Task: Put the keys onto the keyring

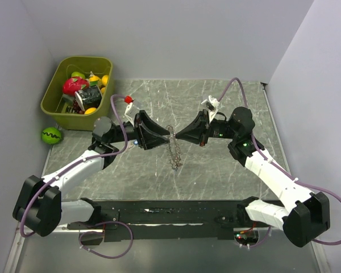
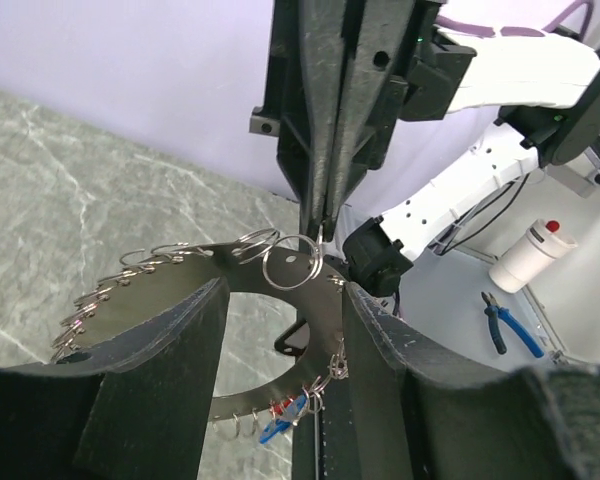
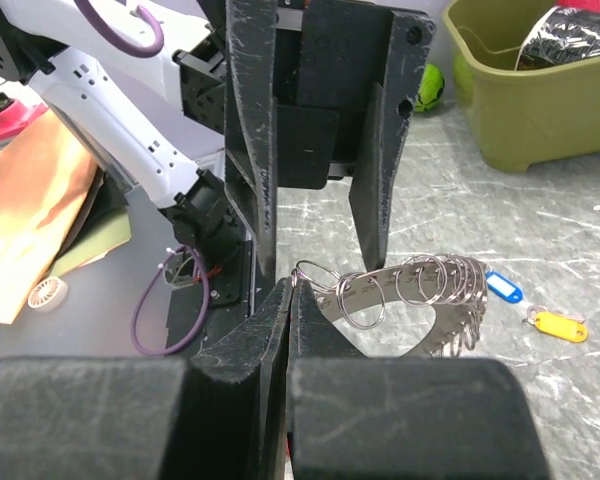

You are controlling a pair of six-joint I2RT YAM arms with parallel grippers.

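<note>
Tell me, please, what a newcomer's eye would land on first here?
The left arm and right arm meeting tip to tip at mid-table, the keyring hanging between them. Close up, the right jaws are shut on one of its wire rings, the left jaws standing apart around its metal plate. A green bin of toys sits far left.

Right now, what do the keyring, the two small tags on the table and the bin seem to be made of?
The keyring: likely polished steel; its flat plate and wire rings give bright, mirror-like reflections.
The blue tag and the yellow tag: probably plastic; even, saturated colour with a soft sheen.
The bin: probably moulded plastic; uniform olive green, rounded rim, dull gloss.
</note>
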